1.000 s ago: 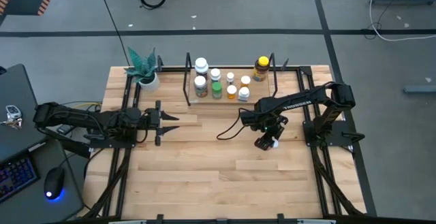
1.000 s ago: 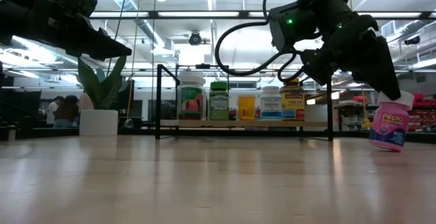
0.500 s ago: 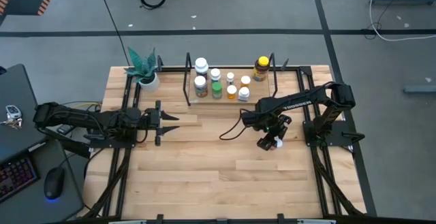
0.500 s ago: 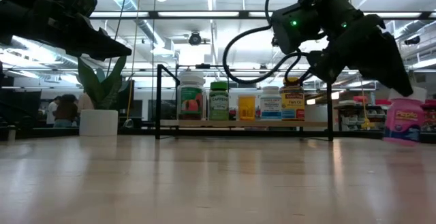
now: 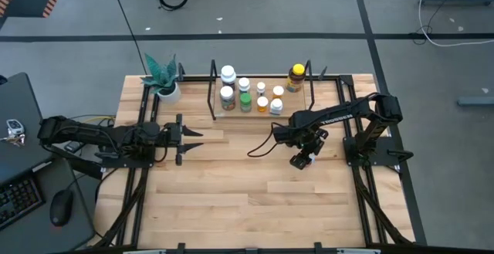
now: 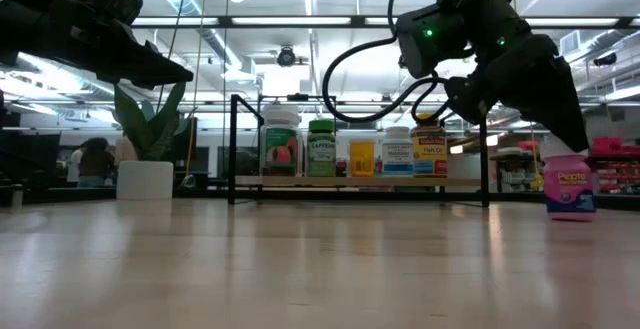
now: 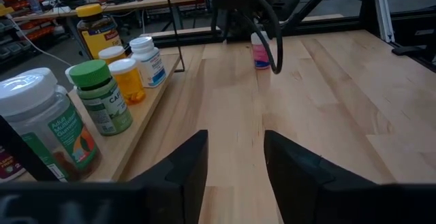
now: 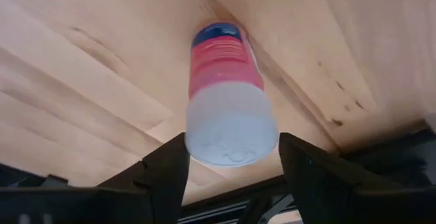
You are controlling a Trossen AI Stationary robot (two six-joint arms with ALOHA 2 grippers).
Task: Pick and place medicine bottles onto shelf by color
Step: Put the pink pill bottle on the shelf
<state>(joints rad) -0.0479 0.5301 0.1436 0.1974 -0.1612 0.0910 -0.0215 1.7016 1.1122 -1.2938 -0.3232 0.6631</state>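
Seen from overhead, my right gripper hangs over the pale wooden surface at about four o'clock from the low black-rod shelf, with the small pink bottle with a white cap directly beneath it. My left gripper waits at nine o'clock, jaws spread and holding nothing. Roughly nine bottles already fill the shelf, among them a green one and an amber one with a yellow cap; a white pot with a green plant sits off its left end.

From surface height, the pink bottle stands upright on the wood with the right arm's fingers angled down onto its cap. I judge it light, rigid plastic, slick on the label, easy to tip.

Through the left wrist camera, the pink bottle stands well apart from the shelf row, open wood between them.

Through the right wrist camera, the jaws straddle the bottle's cap with a fingertip right at each side; they are wide and not yet gripping. I would close on the pink upper body just under the cap. My main obstacles are the shelf's end post and the crowded row.
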